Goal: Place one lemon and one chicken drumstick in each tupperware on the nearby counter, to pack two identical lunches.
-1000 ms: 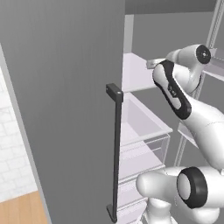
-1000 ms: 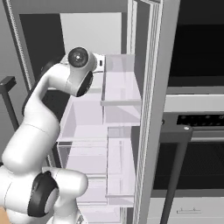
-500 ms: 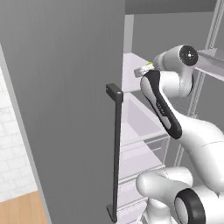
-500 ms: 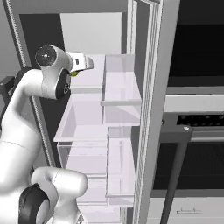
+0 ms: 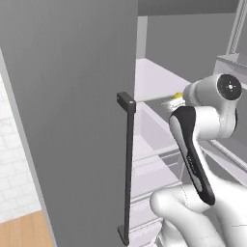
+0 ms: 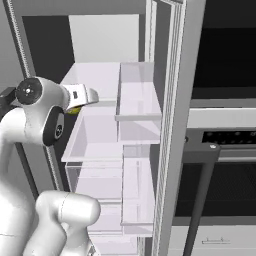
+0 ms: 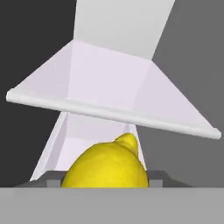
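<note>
A yellow lemon (image 7: 105, 164) fills the bottom of the hand view, and my gripper (image 7: 105, 179) is shut on it, one dark finger tip on each side. In the left base view the gripper (image 5: 174, 100) is in front of the open fridge's shelves, with a bit of the lemon (image 5: 178, 95) showing at its end. The right base view has the gripper (image 6: 84, 96) just left of the shelves, with the lemon (image 6: 74, 110) peeking out under it. The chicken drumstick, the tupperware and the counter are out of view.
The grey fridge door (image 5: 72, 96) with its dark vertical handle (image 5: 128, 164) is shut on the left. Pale shelves (image 6: 97, 75), a drawer (image 6: 95, 145) and door bins (image 6: 139, 100) lie ahead. An oven (image 6: 225, 125) is to the right, behind the open fridge door's dark handle.
The arm has swung leftward and down, drawing the hand back from deep between the shelves to the fridge's front, with the lemon still in its grip.
</note>
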{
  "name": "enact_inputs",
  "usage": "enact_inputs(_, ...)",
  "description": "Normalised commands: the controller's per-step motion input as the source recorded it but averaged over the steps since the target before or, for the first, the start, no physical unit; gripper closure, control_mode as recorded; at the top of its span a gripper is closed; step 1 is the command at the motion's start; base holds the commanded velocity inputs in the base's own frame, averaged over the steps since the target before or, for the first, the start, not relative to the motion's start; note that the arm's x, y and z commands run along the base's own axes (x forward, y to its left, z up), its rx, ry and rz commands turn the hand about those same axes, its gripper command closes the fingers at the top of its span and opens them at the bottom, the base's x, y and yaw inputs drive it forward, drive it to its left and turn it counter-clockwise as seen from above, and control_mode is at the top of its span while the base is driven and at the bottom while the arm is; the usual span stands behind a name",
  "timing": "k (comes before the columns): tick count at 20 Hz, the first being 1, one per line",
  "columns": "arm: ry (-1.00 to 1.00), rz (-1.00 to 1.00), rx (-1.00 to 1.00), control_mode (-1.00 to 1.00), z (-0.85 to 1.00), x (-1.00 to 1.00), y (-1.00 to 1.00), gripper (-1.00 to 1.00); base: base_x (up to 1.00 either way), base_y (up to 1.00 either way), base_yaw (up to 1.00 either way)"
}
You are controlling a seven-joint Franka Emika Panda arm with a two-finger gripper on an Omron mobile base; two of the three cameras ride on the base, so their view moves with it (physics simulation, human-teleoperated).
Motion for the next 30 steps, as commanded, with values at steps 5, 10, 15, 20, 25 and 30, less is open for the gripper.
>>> enact_inputs(5, 0.41, 0.02, -0.15, -1.00, -0.91, -1.00, 0.12, 1.00, 0.00, 0.00, 0.00)
enact_inputs(10, 0.31, 0.05, -0.10, 1.00, -0.80, -0.80, 0.01, 1.00, -0.20, 0.01, 0.01)
enact_inputs(15, 0.00, 0.00, 0.00, 1.00, 0.00, 0.00, 0.00, 1.00, -1.00, 0.05, 0.04)
enact_inputs(20, 0.00, 0.00, 0.00, 1.00, 0.00, 0.00, 0.00, 1.00, -1.00, -0.05, 0.00)
enact_inputs(25, 0.00, 0.00, 0.00, 1.00, 0.00, 0.00, 0.00, 1.00, -1.00, -0.47, -0.03)
enact_inputs(30, 0.00, 0.00, 0.00, 1.00, 0.00, 0.00, 0.00, 1.00, -0.86, -0.96, -0.39)
